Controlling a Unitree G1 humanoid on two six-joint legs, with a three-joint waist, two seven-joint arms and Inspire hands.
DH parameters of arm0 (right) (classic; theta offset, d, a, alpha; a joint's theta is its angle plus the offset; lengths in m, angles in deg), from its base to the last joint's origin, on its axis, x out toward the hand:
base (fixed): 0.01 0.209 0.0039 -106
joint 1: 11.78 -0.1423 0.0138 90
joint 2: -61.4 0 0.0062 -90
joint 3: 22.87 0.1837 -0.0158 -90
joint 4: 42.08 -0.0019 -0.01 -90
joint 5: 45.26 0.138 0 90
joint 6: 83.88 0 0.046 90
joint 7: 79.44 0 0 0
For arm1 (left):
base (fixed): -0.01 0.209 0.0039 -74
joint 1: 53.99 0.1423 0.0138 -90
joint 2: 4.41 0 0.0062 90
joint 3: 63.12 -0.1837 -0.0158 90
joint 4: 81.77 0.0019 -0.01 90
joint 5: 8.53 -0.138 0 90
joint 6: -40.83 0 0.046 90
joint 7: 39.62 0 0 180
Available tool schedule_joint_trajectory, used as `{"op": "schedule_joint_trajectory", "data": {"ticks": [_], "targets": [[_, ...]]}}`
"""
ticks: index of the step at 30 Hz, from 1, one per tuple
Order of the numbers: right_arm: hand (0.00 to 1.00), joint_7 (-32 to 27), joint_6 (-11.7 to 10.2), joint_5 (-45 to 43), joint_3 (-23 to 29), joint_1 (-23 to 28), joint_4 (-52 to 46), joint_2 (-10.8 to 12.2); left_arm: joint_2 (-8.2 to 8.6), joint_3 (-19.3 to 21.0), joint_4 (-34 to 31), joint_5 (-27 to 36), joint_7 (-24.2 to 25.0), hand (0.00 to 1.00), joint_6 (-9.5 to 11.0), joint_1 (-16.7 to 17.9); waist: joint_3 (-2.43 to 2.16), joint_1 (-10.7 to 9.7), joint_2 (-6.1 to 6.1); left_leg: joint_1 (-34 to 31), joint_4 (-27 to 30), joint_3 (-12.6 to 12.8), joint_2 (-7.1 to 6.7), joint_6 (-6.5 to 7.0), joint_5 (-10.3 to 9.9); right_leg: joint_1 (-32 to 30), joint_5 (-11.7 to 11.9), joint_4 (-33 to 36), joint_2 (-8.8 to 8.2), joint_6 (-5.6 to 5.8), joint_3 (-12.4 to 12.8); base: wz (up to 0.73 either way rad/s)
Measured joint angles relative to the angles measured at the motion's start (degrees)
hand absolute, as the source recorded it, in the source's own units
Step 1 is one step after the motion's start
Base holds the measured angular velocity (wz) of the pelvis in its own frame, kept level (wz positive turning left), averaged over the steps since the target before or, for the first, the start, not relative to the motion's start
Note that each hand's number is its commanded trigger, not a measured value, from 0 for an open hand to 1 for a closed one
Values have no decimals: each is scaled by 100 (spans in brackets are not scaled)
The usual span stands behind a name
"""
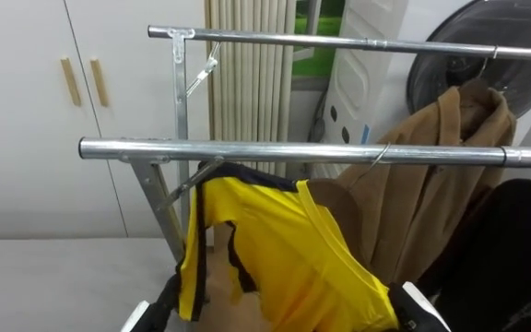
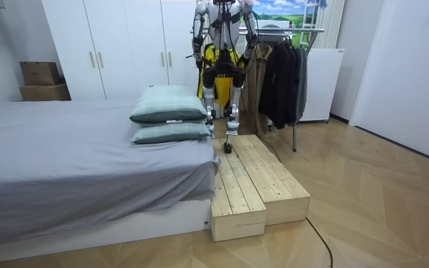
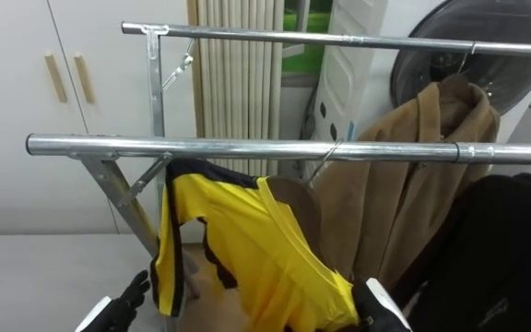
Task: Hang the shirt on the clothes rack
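Right eye view, yellow jersey (image 3: 247,249) with dark trim raised just under the near steel rail (image 3: 247,148), left hand (image 3: 129,293) at its left edge, right hand (image 3: 376,309) under its lower right, left gripper open, right gripper shut, brown coat (image 3: 413,184) hanging behind.

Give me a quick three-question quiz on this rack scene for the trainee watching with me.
1. True or false: the brown coat hangs from the near rail.
2. The shirt just below the near rail is: A) red, B) yellow with dark trim, C) white.
3. On which side of the shirt do the dark garments hang?
Key: 1 false, its hanger hooks over the far rail; 2 B; 3 right.
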Motion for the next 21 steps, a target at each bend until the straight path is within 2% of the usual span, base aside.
{"op": "schedule_joint_trajectory", "data": {"ticks": [13, 21], "targets": [[0, 22, -28, 60, 3, -6, -33, -3, -5, 2, -8, -7, 0, 0, 0, 0, -3, 2, 6, -30, -4, 6, 0, 1, -1, -19, -4, -17, -1, 8, -2, 0], [0, 288, 64, 1485, 17, 29, -119, -10, -15, 111, -6, -26, 41, 0, -3, 1, 7, -9, 133, -7, -21, 3, 1, 1, -1, -19, -7, 5, 0, 3, -17, 0]]}}
